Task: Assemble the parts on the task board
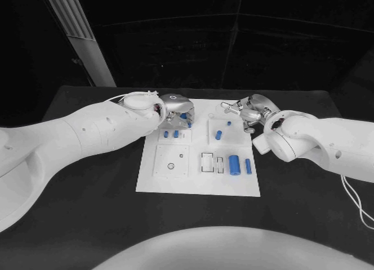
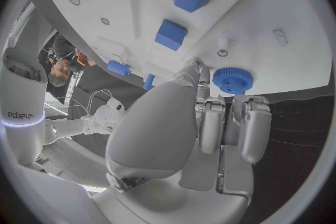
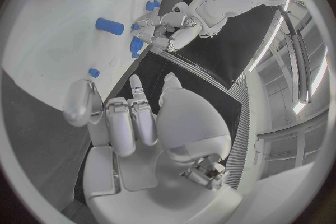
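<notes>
You see the table (image 1: 89,225) carrying the task board (image 1: 199,183). Your left hand (image 1: 175,109) hovers over the board's far left corner, fingers curled, holding nothing; a blue gear (image 2: 233,79) lies beside its fingertips. Your right hand (image 1: 248,112), at the far right corner, is likewise curled and empty.

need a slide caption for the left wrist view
Left hand poised over the white task board, fingertips beside a blue gear, two blue blocks beyond.
</notes>
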Robot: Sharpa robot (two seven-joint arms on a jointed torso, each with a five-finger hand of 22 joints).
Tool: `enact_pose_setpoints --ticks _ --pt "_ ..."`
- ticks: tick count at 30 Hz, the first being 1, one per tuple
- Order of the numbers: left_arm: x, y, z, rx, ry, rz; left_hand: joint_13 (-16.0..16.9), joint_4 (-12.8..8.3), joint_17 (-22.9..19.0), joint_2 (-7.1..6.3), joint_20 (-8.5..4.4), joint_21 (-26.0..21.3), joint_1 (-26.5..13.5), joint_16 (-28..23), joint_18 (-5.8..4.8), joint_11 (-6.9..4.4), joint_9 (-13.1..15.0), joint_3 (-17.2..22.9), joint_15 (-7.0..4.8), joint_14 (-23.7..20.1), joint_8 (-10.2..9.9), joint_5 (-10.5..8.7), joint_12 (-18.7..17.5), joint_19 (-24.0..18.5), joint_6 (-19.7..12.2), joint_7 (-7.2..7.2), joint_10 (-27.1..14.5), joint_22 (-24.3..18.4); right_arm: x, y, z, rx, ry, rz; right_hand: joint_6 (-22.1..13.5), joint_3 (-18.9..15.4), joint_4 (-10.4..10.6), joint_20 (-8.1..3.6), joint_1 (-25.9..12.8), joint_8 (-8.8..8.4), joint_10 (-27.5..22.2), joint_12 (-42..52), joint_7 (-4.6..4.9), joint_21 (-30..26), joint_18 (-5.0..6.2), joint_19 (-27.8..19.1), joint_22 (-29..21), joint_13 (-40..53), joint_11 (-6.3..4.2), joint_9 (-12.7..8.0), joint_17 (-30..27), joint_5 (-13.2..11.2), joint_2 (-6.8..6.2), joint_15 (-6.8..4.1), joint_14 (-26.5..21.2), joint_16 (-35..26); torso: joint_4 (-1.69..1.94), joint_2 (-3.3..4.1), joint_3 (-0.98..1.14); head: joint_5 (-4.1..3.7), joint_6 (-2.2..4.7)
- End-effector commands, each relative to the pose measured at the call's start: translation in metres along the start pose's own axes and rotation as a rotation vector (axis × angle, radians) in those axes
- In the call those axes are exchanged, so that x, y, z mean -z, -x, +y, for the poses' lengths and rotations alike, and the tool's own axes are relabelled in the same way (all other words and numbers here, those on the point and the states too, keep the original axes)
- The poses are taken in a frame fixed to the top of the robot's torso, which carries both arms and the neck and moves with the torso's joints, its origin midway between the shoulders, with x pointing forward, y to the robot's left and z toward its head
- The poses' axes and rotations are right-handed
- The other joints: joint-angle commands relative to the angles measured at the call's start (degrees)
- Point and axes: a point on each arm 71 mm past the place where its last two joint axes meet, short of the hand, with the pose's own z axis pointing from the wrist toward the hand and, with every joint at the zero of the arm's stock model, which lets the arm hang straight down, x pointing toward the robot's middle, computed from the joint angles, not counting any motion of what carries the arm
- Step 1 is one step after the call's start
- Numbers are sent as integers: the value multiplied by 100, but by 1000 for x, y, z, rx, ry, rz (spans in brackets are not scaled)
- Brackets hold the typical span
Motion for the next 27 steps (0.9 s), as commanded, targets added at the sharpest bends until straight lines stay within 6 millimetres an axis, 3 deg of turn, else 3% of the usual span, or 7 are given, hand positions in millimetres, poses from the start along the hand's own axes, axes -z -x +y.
enact_pose_setpoints --ticks 1,13,27 --pt "0 -7 -1 9 -7 47 13 6 1510 60 -56 24 -17 17 -39 -19 11 33 -33 595 22 -38 11 602 48 -5 59 1509 0 0 1 3 5 3 -37 -33 2 -36 33 25 597 15 -2 -26 81 15 529 1508 -21 9 1510 18 31 -43 596 14 -3 -3 -2 -14 -3" --pt "0 -7 -1 8 -13 43 8 -3 1510 85 -84 24 -29 17 -39 -41 22 74 -57 595 45 -38 -18 602 152 -33 153 1509 0 0 1 3 5 2 -37 -33 2 -36 33 25 597 15 -2 -26 81 15 529 1508 -21 9 1510 18 31 -43 596 14 9 3 1 -18 12" --pt "8 1 -1 -16 -90 -95 8 2 1510 101 -107 24 -48 17 -39 -43 36 104 -67 595 67 -39 -42 602 247 -49 260 1509 0 3 -1 4 1 -6 -38 -35 2 -36 37 29 597 15 -2 -25 80 17 530 1508 -22 9 1510 18 37 -44 596 14 10 -2 0 -14 27"
